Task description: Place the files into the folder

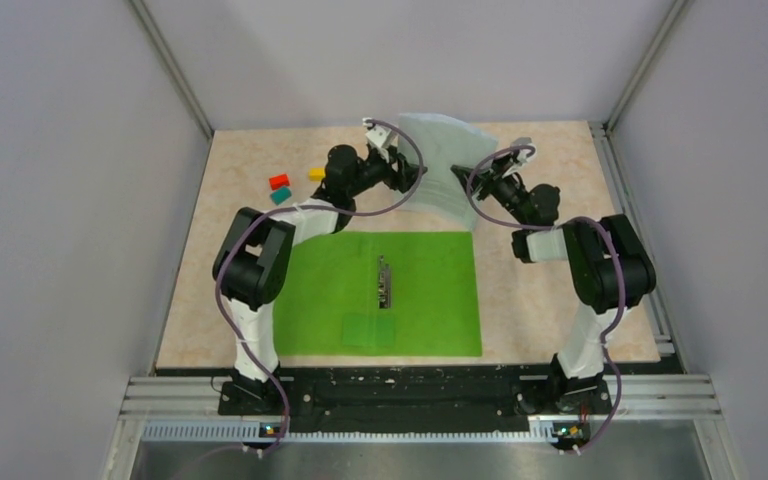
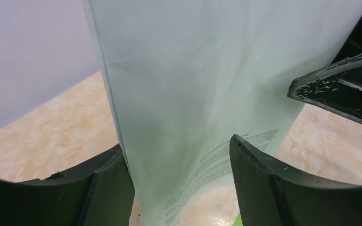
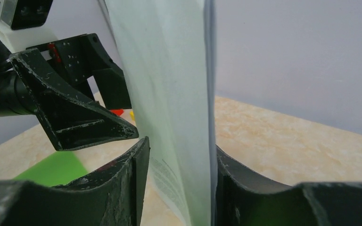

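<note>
Right gripper (image 3: 181,147) is part open around the upright files (image 1: 442,165), off the table (image 1: 560,300), just beyond the open green folder (image 1: 330,290), likely to carry them over it. Left gripper (image 2: 176,141) straddles the same sheets; it is not clamping them.

One folder (image 1: 430,290) is lying mid-frame, one sheaf of files (image 1: 442,160) is standing above, three small blocks (image 1: 280,182) are sitting upper left.

Pale marbled tabletop (image 1: 560,300) with a folder and three small blocks
The open green folder (image 1: 430,290) lies flat toward 6 o'clock; a red block (image 1: 279,182), teal block (image 1: 280,196) and yellow block (image 1: 315,173) cluster toward 10 o'clock.
</note>
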`<state>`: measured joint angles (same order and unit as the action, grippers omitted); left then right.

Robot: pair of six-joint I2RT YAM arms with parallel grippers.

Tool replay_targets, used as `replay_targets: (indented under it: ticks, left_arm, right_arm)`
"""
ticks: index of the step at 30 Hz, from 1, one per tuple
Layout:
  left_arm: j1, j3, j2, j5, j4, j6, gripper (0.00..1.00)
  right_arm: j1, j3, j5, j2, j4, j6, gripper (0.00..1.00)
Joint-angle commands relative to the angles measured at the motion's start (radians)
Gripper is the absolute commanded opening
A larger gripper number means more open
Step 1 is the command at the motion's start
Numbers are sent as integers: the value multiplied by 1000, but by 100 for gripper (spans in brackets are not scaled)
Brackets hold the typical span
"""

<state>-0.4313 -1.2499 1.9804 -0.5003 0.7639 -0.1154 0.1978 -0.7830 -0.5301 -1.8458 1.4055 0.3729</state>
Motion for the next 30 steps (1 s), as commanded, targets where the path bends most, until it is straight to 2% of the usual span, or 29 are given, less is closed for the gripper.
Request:
replay_targets:
  ticks: [1,7,10,15,18,21,24,30]
  left_arm:
    - [-9,-34,15,-99,57,-66,72]
    - [-10,-38,31,-124,92,-114,72]
    - [-9,-40,32,-116,95,-121,71]
    - [-11,-49,34,-118,98,-133,69]
    - [-10,-54,33,-119,95,-132,67]
    - [-8,-51,2,-115,81,-115,67]
    - [2,-41,-68,-124,70,-111,67]
    - [16,-5,-264,-253,-9,-93,67]
  right_arm:
    - [-12,-12,-54,-21,57,36,46]
    - [-33,-5,-82,-23,77,65,47]
    - [-33,-6,-92,-20,71,72,44]
    - [-34,-11,-114,-29,74,88,24]
    - [-33,-26,-128,-23,72,98,2]
    - [-32,-46,-140,30,46,98,0]
    - [-23,-101,-185,137,-86,76,0]
    - [39,-264,-319,401,-572,-68,0]
